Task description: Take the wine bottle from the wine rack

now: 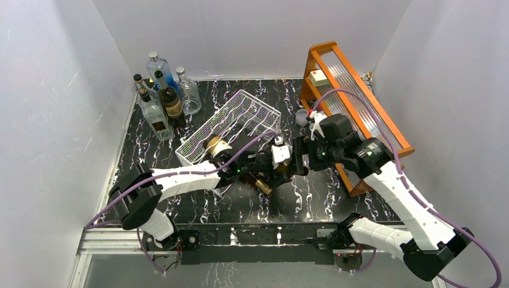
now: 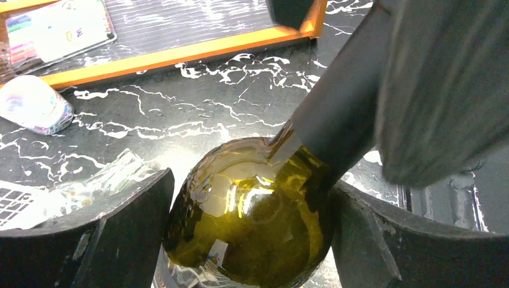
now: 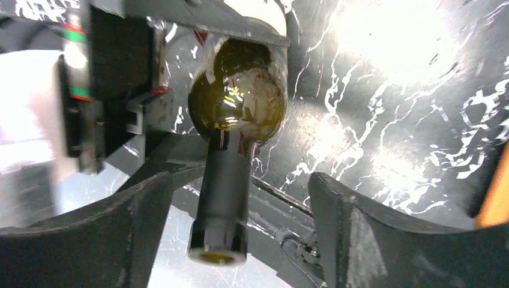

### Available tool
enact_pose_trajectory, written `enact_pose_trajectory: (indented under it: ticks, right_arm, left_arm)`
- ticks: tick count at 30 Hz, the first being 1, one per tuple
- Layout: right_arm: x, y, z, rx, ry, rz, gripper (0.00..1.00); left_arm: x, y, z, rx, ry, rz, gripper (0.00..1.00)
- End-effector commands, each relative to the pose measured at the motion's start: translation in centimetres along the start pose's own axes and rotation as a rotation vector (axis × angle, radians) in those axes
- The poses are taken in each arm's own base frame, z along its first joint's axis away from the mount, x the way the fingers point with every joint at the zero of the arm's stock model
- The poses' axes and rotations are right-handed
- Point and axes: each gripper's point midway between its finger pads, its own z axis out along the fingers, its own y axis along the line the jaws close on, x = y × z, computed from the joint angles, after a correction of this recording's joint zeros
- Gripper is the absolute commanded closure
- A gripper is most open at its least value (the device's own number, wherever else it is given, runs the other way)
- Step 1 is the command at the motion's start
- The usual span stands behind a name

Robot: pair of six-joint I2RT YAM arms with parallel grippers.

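The left gripper pinches the fat part of the green glass wine bottle. The right gripper is spread wide around the bottle's dark neck, with gaps on both sides. The bottle is off the white wire wine rack, just beside its near corner. It is near the middle of the black marbled table, a bit closer to the near edge.

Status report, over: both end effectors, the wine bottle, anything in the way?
Left end effector shut on wine bottle body. Right end effector open, astride its neck. Bottle outside wine rack. Nothing seen blocking.
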Motion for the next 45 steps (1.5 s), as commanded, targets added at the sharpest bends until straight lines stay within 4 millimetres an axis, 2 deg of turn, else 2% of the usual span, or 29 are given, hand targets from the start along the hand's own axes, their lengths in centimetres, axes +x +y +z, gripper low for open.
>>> enact_pose_trajectory:
  ticks: [1,5,7,11,13,17,21,22,25,32,35,40,45]
  right_arm:
    - [-5.4,2.9,-4.7,-0.054,-0.201,-0.106,0.02]
    - [-7.4,2.5,-7.8,0.009,-0.300,-0.135,0.02]
    - [-8.0,1.8,-9.2,0.057,-0.347,-0.146,0.02]
    - [-8.9,0.4,-11.5,0.148,-0.441,-0.131,0.02]
    - [-9.3,0.3,-12.6,0.153,-0.494,-0.127,0.02]
    - [-9.5,-0.1,-13.7,0.159,-0.567,-0.130,0.02]
    - [-9.2,-0.6,-13.5,0.177,-0.572,-0.141,0.02]
    - [-8.9,-1.0,-12.8,0.189,-0.551,-0.150,0.02]
    - [-8.6,-1.2,-12.3,0.196,-0.540,-0.158,0.02]
    - [-8.5,-1.3,-11.8,0.190,-0.541,-0.169,0.02]
    - [-8.5,-1.2,-11.6,0.187,-0.535,-0.173,0.02]
    - [-8.4,-1.2,-11.5,0.183,-0.533,-0.175,0.02]
    - [-8.2,-0.9,-11.4,0.162,-0.534,-0.176,0.02]
  left_arm:
    - [-2.2,-0.3,-1.2,-0.028,-0.050,0.048,0.52]
    - [-3.2,0.9,-2.0,-0.100,-0.052,0.068,0.55]
    - [-3.9,2.4,-2.8,-0.191,-0.055,0.057,0.56]
    - [-5.4,3.9,-4.1,-0.296,-0.091,0.023,0.66]
    - [-6.9,4.3,-5.1,-0.335,-0.128,0.002,0.69]
    - [-8.3,5.0,-6.0,-0.381,-0.137,-0.048,0.72]
    - [-9.9,5.8,-7.0,-0.431,-0.140,-0.085,0.78]
    - [-11.1,6.4,-7.7,-0.468,-0.165,-0.112,0.80]
    - [-12.3,6.9,-8.1,-0.489,-0.170,-0.130,0.82]
    - [-12.7,7.2,-8.3,-0.510,-0.126,-0.216,1.00]
    - [-13.4,7.4,-8.8,-0.527,-0.133,-0.256,1.00]
    - [-16.0,8.4,-11.2,-0.583,-0.145,-0.262,1.00]
    - [-16.8,9.6,-13.5,-0.601,-0.068,-0.292,1.00]
